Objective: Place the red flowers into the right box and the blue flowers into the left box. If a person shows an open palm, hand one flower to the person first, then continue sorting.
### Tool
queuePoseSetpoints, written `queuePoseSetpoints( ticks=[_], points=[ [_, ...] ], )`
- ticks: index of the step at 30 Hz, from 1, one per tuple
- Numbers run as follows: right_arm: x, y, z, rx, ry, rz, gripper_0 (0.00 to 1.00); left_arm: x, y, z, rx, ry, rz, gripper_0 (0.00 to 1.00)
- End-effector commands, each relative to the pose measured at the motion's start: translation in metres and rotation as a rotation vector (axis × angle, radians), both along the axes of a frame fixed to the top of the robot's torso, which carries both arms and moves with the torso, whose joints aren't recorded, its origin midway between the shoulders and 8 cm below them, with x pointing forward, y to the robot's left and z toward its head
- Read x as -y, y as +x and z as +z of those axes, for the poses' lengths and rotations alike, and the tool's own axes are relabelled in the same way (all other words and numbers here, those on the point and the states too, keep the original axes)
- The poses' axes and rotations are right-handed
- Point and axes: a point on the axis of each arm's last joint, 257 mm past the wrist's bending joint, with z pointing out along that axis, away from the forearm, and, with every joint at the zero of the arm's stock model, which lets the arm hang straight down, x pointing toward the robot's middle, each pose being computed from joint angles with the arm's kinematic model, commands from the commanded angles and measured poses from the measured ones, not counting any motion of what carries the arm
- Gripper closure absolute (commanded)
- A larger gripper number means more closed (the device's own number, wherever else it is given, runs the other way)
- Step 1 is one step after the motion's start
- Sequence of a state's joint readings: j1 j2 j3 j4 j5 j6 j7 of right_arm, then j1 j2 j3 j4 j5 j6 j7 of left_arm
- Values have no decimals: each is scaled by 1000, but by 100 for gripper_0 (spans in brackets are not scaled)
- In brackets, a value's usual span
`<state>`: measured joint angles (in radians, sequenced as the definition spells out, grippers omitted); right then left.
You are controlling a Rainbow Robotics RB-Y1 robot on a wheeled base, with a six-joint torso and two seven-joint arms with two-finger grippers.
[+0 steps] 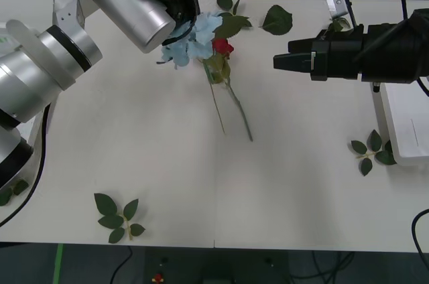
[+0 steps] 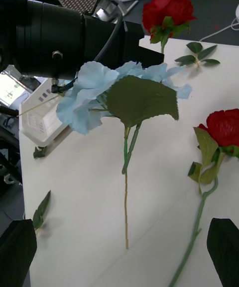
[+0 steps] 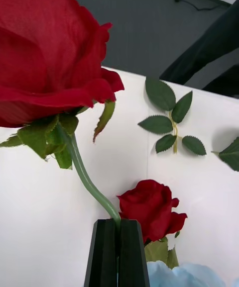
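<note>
Left wrist view: my left gripper [image 3: 118, 252] clamped on a red rose [image 3: 47, 43] stem, bud raised clear for carrying. Another rose [image 3: 149, 210] lies just beneath, and blue hydrangea [image 3: 181, 274] hangs in the air at my left gripper. Right gripper [image 2: 119, 247] spread, facing them, ready to pick

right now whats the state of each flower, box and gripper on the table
left gripper: fingers shut on a red rose's stem
held red rose: lifted
second red rose: lying on the table
blue flower: lifted, at the left gripper
right gripper: fingers open, holding nothing
right box: no flowers visible inside
</note>
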<state>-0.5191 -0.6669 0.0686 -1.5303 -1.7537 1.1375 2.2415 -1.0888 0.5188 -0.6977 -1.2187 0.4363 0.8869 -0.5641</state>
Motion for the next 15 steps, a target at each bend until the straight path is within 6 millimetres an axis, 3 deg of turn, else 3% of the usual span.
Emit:
queuePoseSetpoints(
  ticks=[1, 10, 15],
  points=[
    [2, -8, 14, 83, -1, 31, 0, -14, 12, 68, 133, 128, -51, 100],
    [-5, -14, 16, 75, 23, 55, 0, -15, 22, 125, 254, 64, -65, 100],
    [-5, -16, 16, 75, 30, 59, 0, -31, 26, 153, 290, 40, -41, 100]
  ],
)
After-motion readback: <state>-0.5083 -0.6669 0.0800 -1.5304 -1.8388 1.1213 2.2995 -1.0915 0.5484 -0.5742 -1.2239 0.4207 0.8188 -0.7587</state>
